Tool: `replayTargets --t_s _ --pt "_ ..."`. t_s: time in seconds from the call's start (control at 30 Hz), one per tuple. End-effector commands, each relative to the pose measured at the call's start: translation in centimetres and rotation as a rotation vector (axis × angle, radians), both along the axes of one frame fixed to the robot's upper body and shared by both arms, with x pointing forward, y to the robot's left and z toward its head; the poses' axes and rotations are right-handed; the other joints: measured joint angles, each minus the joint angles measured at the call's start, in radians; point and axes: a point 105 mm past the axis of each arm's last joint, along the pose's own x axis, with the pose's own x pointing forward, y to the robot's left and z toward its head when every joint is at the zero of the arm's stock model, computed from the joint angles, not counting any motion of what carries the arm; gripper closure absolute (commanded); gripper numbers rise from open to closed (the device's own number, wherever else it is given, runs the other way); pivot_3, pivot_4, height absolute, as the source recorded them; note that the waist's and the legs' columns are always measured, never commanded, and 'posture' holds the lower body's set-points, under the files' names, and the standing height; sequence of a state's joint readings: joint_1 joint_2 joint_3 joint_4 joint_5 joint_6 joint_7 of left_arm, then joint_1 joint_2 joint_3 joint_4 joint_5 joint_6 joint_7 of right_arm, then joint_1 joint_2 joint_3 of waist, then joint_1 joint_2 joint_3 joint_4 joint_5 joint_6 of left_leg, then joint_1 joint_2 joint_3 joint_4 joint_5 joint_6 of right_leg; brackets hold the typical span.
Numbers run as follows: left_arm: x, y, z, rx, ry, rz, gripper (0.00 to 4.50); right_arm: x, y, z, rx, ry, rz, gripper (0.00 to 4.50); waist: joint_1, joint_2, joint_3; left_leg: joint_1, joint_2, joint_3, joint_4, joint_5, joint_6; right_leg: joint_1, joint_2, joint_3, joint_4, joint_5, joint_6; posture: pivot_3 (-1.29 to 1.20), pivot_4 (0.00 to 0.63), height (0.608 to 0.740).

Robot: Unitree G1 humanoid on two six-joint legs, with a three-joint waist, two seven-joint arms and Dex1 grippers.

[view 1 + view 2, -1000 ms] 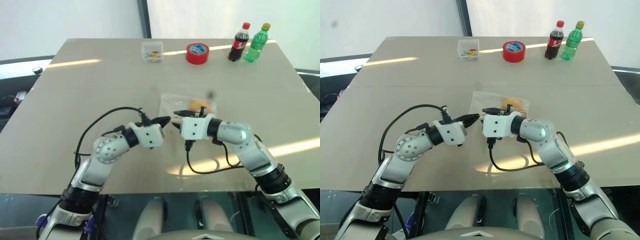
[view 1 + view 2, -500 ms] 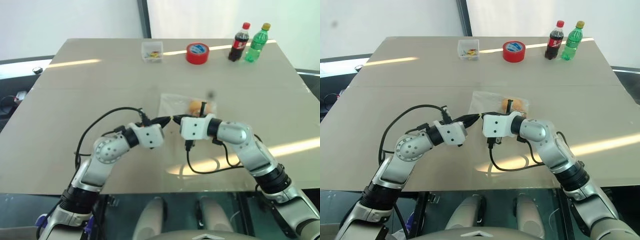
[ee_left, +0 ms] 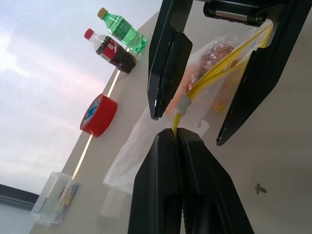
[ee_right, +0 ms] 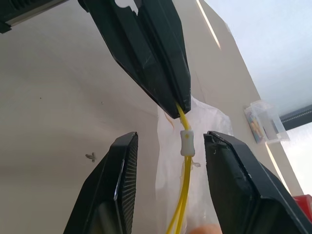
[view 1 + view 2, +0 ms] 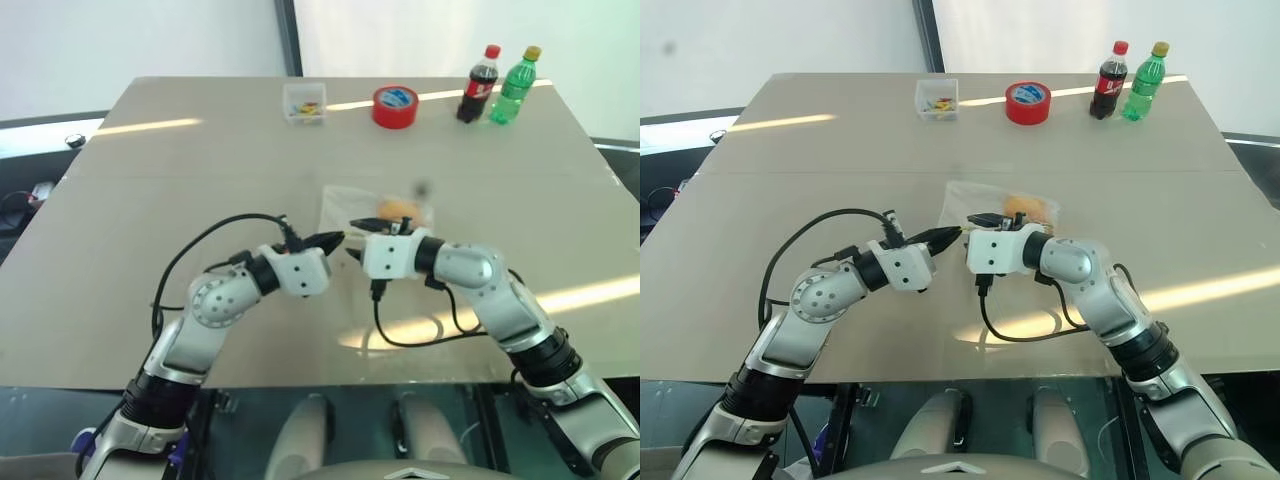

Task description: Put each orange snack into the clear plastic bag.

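Because the clear, crinkly plastic bag (image 5: 375, 208) with the yellow seal strip (image 3: 220, 68) is thin, limp film, it gives me nothing stiff to take hold of except that strip. My left hand (image 3: 175, 134) is pinched tight on the strip's end, and my right hand (image 4: 165, 146) stands partly parted with a finger on either side of the strip and its small white slider (image 4: 186, 142), not gripping. I judge the film light and slippery, so I should hold by the seal, never the sheet. The bag lies on the beige worktop (image 5: 180, 180), just beyond both hands. Inside it I can make out one glossy orange-yellow oval snack (image 5: 396, 208); whether a second is there I cannot tell. I count one bag.
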State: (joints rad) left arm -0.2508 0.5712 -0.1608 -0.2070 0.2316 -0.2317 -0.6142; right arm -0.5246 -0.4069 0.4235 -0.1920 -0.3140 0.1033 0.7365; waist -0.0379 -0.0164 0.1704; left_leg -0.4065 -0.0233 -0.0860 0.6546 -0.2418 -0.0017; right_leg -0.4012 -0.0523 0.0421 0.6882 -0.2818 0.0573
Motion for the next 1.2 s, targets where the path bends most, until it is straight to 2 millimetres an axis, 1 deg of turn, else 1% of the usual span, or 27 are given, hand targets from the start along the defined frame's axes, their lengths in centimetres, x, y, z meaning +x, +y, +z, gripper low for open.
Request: replayTargets --t_s 0.03,0.07,0.1,0.13,0.67,1.2 --pt "-0.4 -0.25 1.28 -0.023 -0.05 -0.012 4.5 -0.17 0.24 1.45 0.024 -0.055 0.018 2.84 0.0 0.0 0.0 0.0 0.0 0.0 0.0 0.0 0.0 0.0 0.0 0.0 0.0 0.0 0.0 0.0 0.15 0.74" --pt "-0.37 -0.19 1.25 -0.022 -0.049 -0.011 4.5 -0.17 0.23 1.54 0.026 -0.058 0.018 3.36 0.0 0.0 0.0 0.0 0.0 0.0 0.0 0.0 0.0 0.0 0.0 0.0 0.0 0.0 0.0 0.0 0.15 0.74" --pt "-0.34 -0.14 1.23 -0.021 -0.049 -0.009 4.5 -0.18 0.22 1.61 0.026 -0.06 0.018 3.61 0.0 0.0 0.0 0.0 0.0 0.0 0.0 0.0 0.0 0.0 0.0 0.0 0.0 0.0 0.0 0.0 0.15 0.74" --pt "-0.29 -0.08 1.2 -0.019 -0.048 -0.006 4.5 -0.19 0.21 1.69 0.027 -0.063 0.017 3.73 0.0 0.0 0.0 0.0 0.0 0.0 0.0 0.0 0.0 0.0 0.0 0.0 0.0 0.0 0.0 0.0 0.15 0.74" --pt "0.3 0.2 0.91 -0.013 -0.031 0.026 4.5 -0.21 -0.02 2.09 0.05 -0.058 -0.005 3.73 0.0 0.0 0.0 0.0 0.0 0.0 0.0 0.0 0.0 0.0 0.0 0.0 0.0 0.0 0.0 0.0 0.15 0.74" --pt "0.07 -0.03 0.84 -0.006 -0.028 0.013 4.5 -0.11 0.52 2.16 0.076 -0.034 -0.005 3.73 0.0 0.0 0.0 0.0 0.0 0.0 0.0 0.0 0.0 0.0 0.0 0.0 0.0 0.0 0.0 0.0 0.15 0.74"
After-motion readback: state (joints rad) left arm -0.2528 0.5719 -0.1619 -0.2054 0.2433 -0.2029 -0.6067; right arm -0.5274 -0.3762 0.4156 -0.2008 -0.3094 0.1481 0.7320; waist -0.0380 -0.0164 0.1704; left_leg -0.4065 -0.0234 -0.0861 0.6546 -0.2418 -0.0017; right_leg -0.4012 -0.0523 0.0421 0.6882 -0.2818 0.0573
